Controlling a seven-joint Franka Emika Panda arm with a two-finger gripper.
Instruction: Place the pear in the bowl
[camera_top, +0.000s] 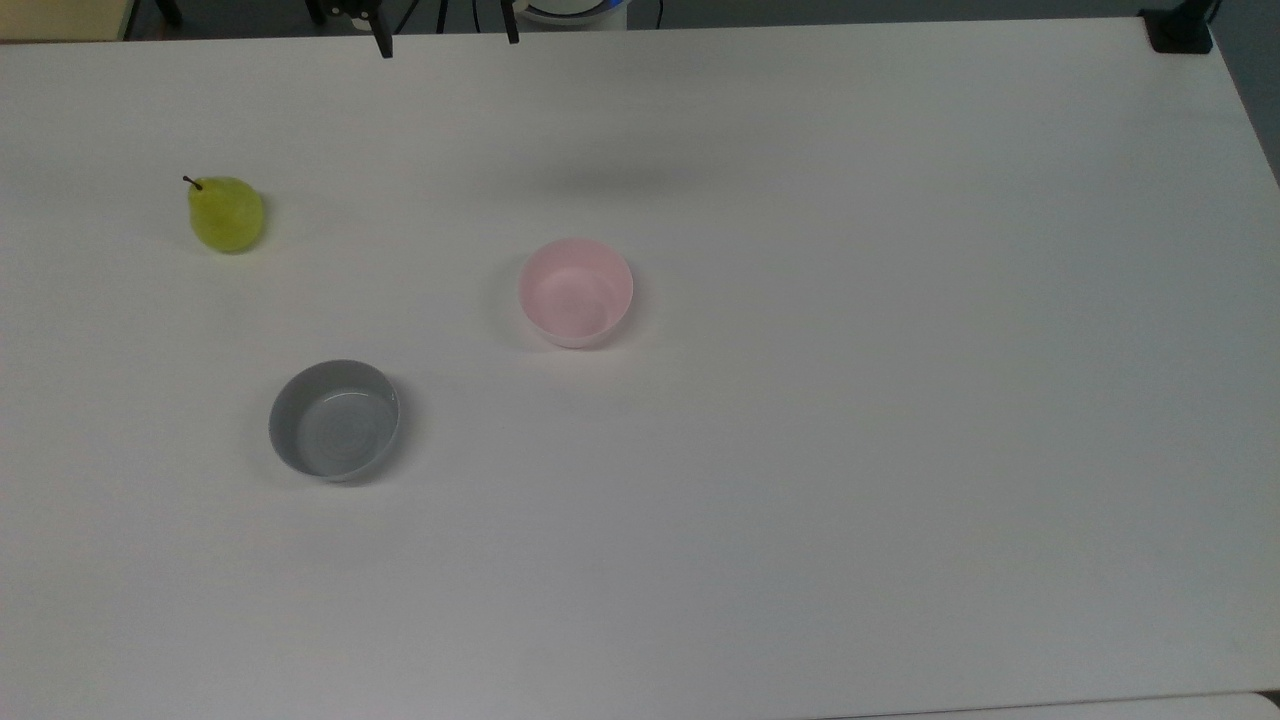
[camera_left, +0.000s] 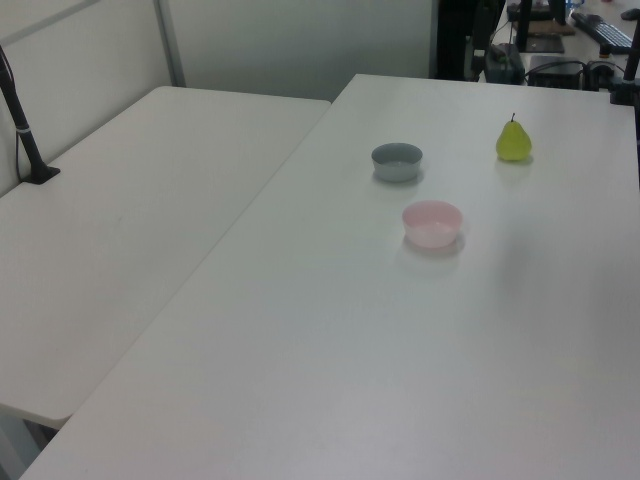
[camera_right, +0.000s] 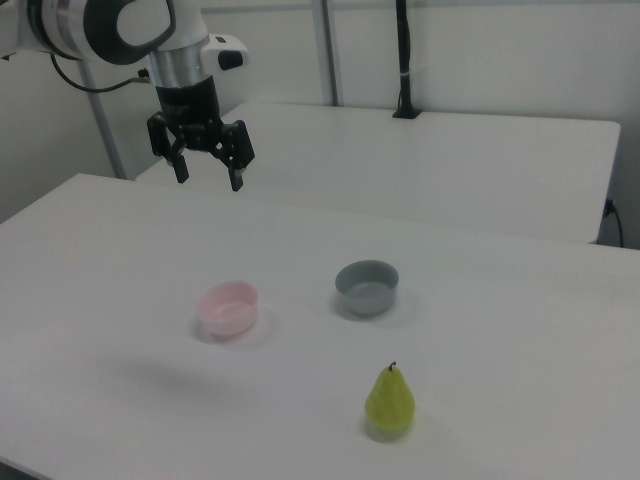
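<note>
I have the tool (camera_right: 208, 173) hanging high above the bench (camera_right: 480, 330) with fingers spread, holding nothing. The pink bowl (camera_right: 229, 306) sits below it (grey bowl (camera_right: 366, 286) just beside, to the right view's right). The pear (camera_right: 389, 402) stands upright at the near edge in the right view, apart from both bowls.

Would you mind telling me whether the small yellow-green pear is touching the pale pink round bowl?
Apart. The top view shows bare white table between the yellow-green pear and the pale pink bowl.

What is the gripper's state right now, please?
Gripper: open, holding nothing, raised above the table, away from the pear.
</note>
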